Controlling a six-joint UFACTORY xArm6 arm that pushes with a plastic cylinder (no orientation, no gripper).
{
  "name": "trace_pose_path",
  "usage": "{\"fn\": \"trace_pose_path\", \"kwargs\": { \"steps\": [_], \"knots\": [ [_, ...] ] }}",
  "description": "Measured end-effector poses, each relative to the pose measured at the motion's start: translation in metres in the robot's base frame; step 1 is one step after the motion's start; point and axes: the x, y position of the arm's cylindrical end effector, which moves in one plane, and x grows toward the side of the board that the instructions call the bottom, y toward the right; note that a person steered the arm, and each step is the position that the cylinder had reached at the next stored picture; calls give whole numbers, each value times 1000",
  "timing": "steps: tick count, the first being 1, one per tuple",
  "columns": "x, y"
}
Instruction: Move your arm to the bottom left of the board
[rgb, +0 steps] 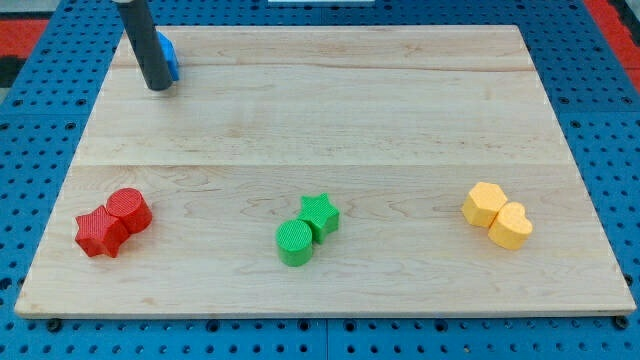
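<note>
Board (330, 110) of pale wood fills most of your view, lying on a blue pegboard surface (600, 90) that shows around its edges, and its bottom left corner sits near the view's lower left, just below and to the left of the red pair. You will find my tip (160, 88) far from there, up at the view's top left, resting on the board close to its top left corner. You should know that the arm ends in a plain dark rod, so you have no jaws to read as apart or together, and nothing is clamped. Right beside the rod, on its right and partly hidden behind it, you can see a blue block (167, 55); its shape cannot be made out, and whether the rod touches it you cannot tell, though the two look pressed close. Look along the lower part of the board and you see three pairs, well apart from one another. At the view's left, a red star (99, 233) touches a red cylinder (130, 209), the cylinder lying up and to the right of the star. Near the middle, a green cylinder (294, 243) touches a green star (320, 214), the star up and to the right. At the view's right, a yellow block (485, 204) touches a yellow heart (511, 226), the heart lower and further right. All three pairs lie well apart from my tip.
</note>
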Motion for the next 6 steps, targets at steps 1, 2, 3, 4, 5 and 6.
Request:
{"fn": "trace_pose_path", "kwargs": {
  "steps": [1, 2, 3, 4, 5, 6],
  "knots": [
    [57, 29],
    [85, 88],
    [133, 108],
    [190, 101],
    [241, 55],
    [270, -14]
  ]
}}
